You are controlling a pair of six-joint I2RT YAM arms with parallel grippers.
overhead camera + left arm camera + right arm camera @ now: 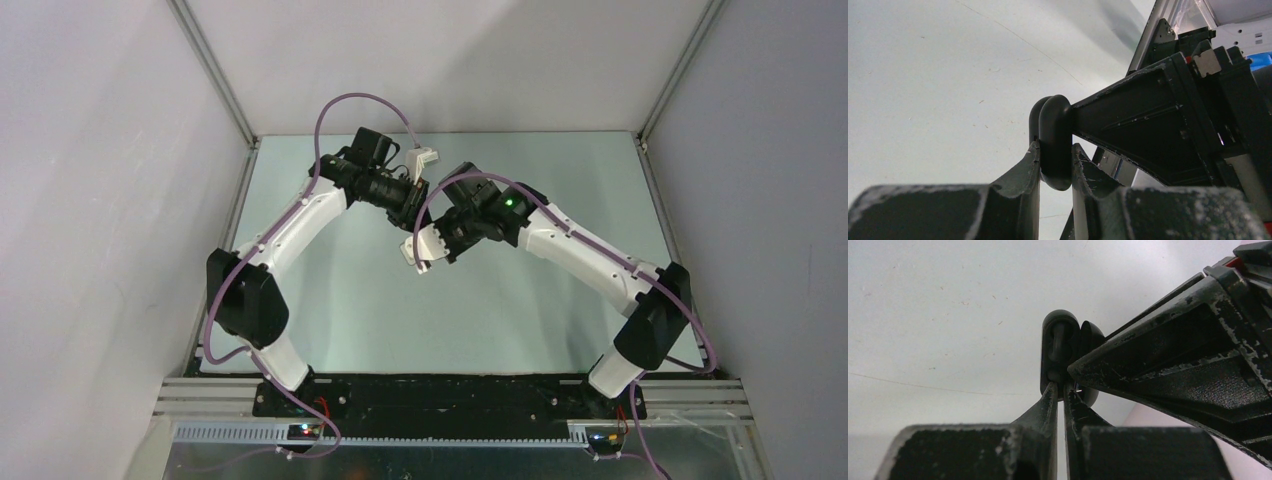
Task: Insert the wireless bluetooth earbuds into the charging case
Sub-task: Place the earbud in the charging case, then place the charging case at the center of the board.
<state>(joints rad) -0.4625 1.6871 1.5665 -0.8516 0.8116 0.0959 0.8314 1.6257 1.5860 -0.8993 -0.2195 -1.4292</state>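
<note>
Clamping a black case [1055, 145], left fingers [1029, 175] face right fingers [1048, 407], pinched seemingly shut against it.

The left arm [300, 215] and right arm [580, 245] each pair glossy white links with bulky black joint housings [247, 295], trail a looping purple cable [330, 110], and end in black fingers [1020, 187] scuffed pale along their edges, with a small green light [511, 204] glowing near the right arm's wrist.

A pale grey-green table [330, 300], matte, lightly speckled, crossed by one fine scratch. Along its near edge lies a black mounting plate [450, 395]. On it stand the left arm's base [285, 365] and the right arm's base [612, 372].
</note>
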